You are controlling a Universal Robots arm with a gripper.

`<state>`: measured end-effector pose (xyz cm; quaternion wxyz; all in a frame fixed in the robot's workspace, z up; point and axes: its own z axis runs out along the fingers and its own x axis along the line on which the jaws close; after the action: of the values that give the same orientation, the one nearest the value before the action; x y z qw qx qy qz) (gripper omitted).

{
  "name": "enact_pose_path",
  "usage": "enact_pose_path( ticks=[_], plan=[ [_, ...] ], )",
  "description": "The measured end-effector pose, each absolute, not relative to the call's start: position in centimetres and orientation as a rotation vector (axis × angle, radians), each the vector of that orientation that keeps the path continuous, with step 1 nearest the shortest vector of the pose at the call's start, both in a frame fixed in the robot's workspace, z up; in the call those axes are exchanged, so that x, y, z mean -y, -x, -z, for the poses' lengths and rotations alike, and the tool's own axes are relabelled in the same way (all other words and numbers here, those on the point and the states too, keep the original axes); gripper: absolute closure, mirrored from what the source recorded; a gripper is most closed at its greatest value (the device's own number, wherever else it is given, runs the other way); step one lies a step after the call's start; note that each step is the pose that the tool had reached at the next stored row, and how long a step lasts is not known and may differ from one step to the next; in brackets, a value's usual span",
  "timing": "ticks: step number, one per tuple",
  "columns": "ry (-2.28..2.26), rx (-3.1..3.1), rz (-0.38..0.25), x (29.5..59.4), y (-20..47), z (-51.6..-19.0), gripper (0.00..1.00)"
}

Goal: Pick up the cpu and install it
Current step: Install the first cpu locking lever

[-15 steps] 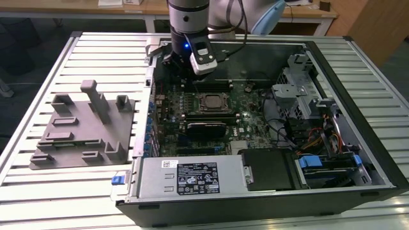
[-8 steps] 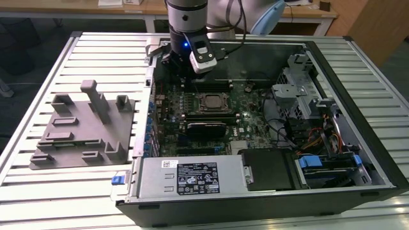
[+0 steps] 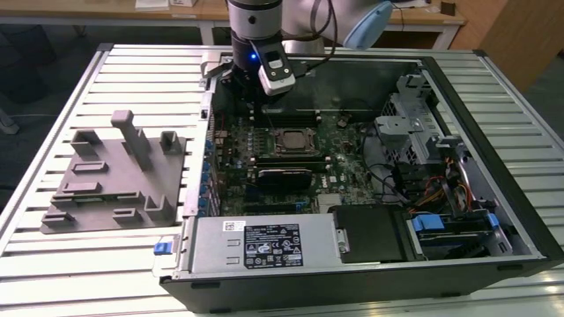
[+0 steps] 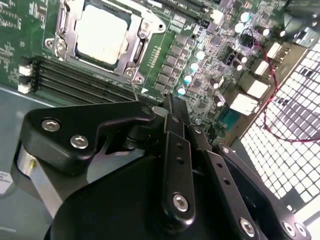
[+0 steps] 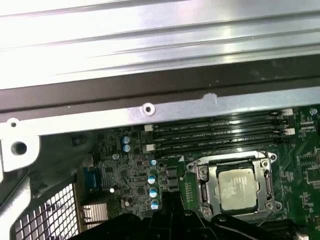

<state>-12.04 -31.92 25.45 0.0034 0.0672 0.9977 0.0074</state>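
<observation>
You've got the cpu (image 3: 292,140) lying flat in the socket frame (image 3: 274,142) in the middle of the motherboard (image 3: 348,165), pale top up. In both wrist views the cpu (image 4: 102,32) (image 5: 239,190) sits square inside that metal frame, level with it, so to my eye it reads as seated rather than just dropped in.

Your hand (image 4: 169,105) hangs over the far side of the open computer case (image 3: 493,142), toward the exterior view's left, above the board and just beyond the memory slots (image 5: 215,132). It's apart from the cpu and carries nothing that I can see. Its fingers are closed.

Why there? My guess is that the height keeps the hand off the case wall and the slots while both wrist cameras look at the socket.

The grey fixture block (image 3: 110,178) stands on the slatted desk (image 3: 53,86), to the exterior view's left of the case, well apart from the hand.

Writing: the cpu top carries faint print and the power supply (image 3: 264,244) near you has a black-and-white label, neither of which I can make out.
</observation>
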Motion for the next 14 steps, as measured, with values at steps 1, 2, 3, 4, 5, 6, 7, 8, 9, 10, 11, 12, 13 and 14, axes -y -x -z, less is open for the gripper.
enact_pose_path(
  ticks=[1, 2, 3, 4, 5, 6, 7, 8, 9, 10, 11, 12, 13, 14],
  plan=[
    [-0.201, -3.128, -0.024, 31.9, 12.0, -25.5, 0.89],
    [-0.193, -3.129, -0.025, 31.8, 12.0, -25.4, 0.89],
    [-0.186, -3.129, -0.025, 31.7, 12.0, -25.4, 0.89],
    [-0.182, -3.130, -0.025, 31.6, 12.0, -25.4, 0.89],
    [-0.178, -3.130, -0.025, 31.4, 12.1, -25.4, 0.89],
    [-0.175, -3.130, -0.025, 31.2, 12.1, -25.4, 0.89],
    [-0.172, -3.130, -0.025, 31.0, 12.1, -25.4, 0.89],
    [-0.169, -3.130, -0.025, 30.8, 12.1, -25.4, 0.89],
    [-0.166, -3.130, -0.025, 30.7, 12.1, -25.4, 0.89],
    [-0.161, -3.131, -0.025, 30.6, 12.1, -25.4, 0.89],
    [-0.157, -3.131, -0.025, 30.5, 12.1, -25.4, 0.89],
    [-0.153, -3.130, -0.025, 30.4, 12.1, -25.4, 0.89],
    [-0.149, -3.128, -0.025, 30.4, 12.1, -25.4, 0.89],
    [-0.145, -3.126, -0.026, 30.4, 12.1, -25.4, 0.89]
  ],
)
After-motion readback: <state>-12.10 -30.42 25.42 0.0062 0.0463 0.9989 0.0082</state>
